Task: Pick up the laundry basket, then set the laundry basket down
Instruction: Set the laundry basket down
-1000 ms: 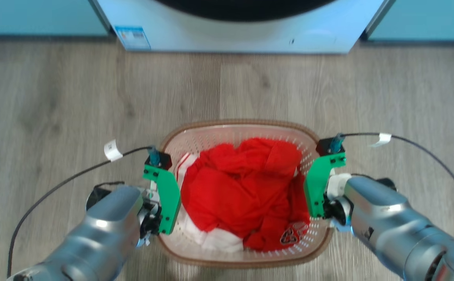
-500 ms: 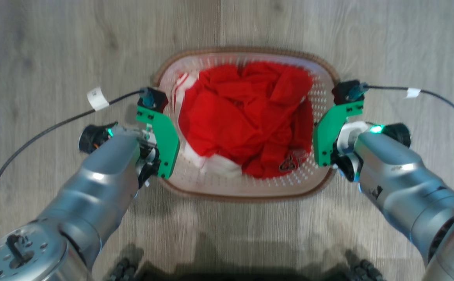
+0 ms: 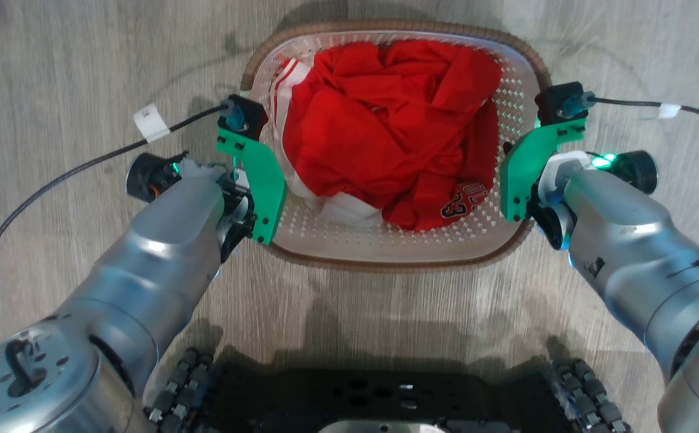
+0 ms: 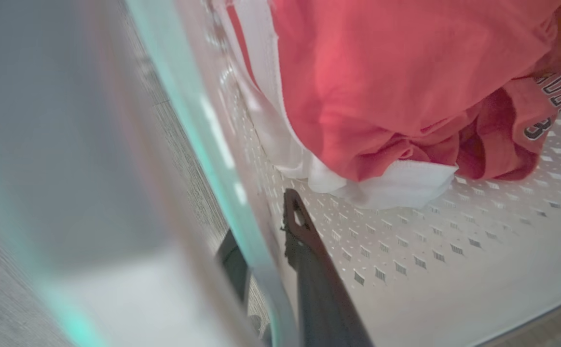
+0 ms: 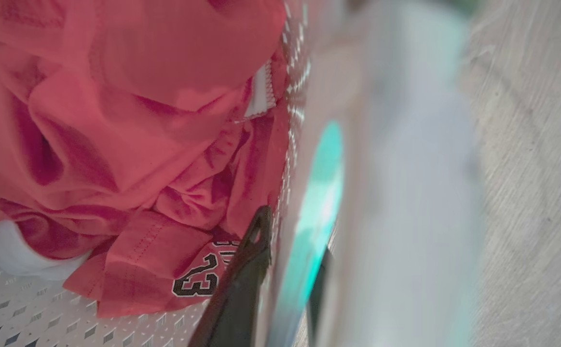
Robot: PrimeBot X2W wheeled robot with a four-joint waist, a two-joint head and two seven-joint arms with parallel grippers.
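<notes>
Wood floor (image 3: pixel 54 60), laundry basket (image 3: pixel 385 263), left claw (image 4: pixel 261 231), right claw (image 5: pixel 292 241) clamping blurred walls

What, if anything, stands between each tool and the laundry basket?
Nothing visible does. The left tool and the right tool each already straddle a side wall of the laundry basket, one finger inside and one outside, closed against the plastic.

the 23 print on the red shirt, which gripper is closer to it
Right. The right gripper clamps the basket wall just beside the 23 print; the left gripper clamps the opposite wall, across the heap of clothes.
</notes>
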